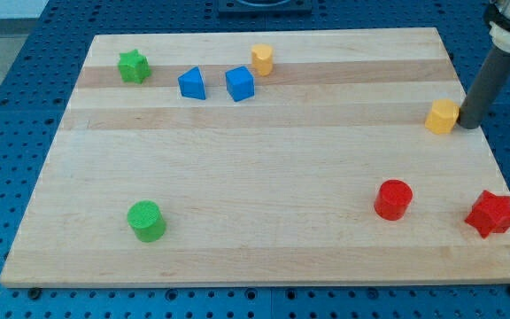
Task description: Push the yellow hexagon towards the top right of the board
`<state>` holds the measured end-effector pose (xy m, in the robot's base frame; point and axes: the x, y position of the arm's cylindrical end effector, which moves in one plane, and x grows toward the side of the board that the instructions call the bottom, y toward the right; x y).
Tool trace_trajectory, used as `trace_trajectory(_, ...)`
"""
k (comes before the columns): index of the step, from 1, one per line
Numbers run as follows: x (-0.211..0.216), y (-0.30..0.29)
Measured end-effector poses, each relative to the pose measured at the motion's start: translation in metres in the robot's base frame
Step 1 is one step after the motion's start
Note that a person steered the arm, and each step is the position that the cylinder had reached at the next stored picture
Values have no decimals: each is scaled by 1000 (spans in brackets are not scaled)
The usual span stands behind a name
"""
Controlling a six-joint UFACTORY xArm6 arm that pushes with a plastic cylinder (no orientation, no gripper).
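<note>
1 dark rod entering from the view's top right corner, pale collar near its upper end, slightly tilted, my tip [468, 125] down at the board surface, just right of the yellow hexagon [442, 116], apparently touching its side

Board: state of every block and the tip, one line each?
yellow hexagon: right edge, touching my tip
my tip: right of hexagon
yellow block: top, upright
blue blocks: top, apart
green star: top left
green cylinder: bottom left
red cylinder: bottom right
red star: bottom right
</note>
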<state>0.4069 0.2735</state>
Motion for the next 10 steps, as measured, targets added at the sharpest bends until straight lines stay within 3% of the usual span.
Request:
trace_trajectory(2, 6, -5)
trace_trajectory(3, 48, -6)
trace_trajectory(4, 56, -28)
trace_trajectory(5, 52, -53)
trace_trajectory(10, 23, -40)
